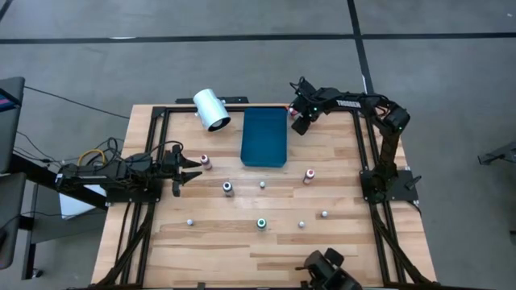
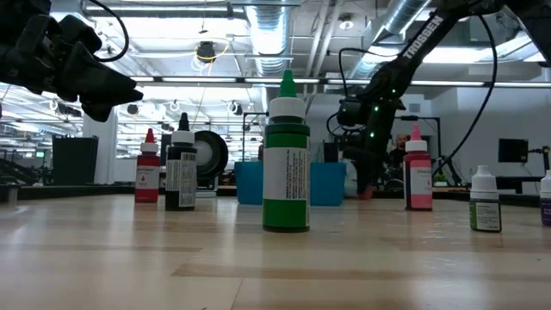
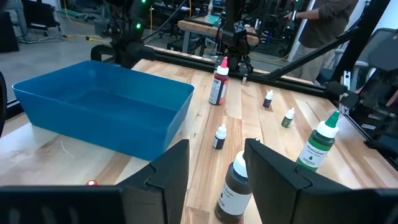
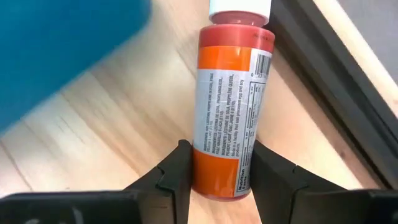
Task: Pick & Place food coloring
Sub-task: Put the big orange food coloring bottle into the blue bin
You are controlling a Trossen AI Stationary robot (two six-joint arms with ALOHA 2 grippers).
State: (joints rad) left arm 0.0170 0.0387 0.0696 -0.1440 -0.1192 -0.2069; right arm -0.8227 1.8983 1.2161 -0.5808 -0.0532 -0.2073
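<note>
Several small food coloring bottles stand on their bases on the wooden table: a green one (image 1: 261, 223), a dark one (image 1: 228, 188), a pink one (image 1: 205, 162) and a red one (image 1: 308, 176). An orange-red bottle (image 4: 231, 99) with a white label and white cap is at the far right, between the blue tray (image 1: 264, 137) and the black frame rail. My right gripper (image 1: 300, 121) is shut on it. My left gripper (image 1: 189, 171) waits open at the table's left, level, with the dark bottle (image 3: 231, 190) ahead of its fingers and apart from them. My right gripper pinches the orange-red bottle's lower body, near its base (image 4: 217, 177), between the two fingers, one on each side. The fingers come steeply from above. The bottle reaches out past the fingertips with its cap (image 4: 239, 7) away from them. I cannot tell whether it touches the wood.
A large white cylinder (image 1: 211, 109) lies at the far left beside the tray. Black frame rails (image 1: 364, 137) run along the table's sides and far edge. Tiny bottles (image 1: 325, 214) dot the near half. A person stands beyond the table (image 3: 323, 25).
</note>
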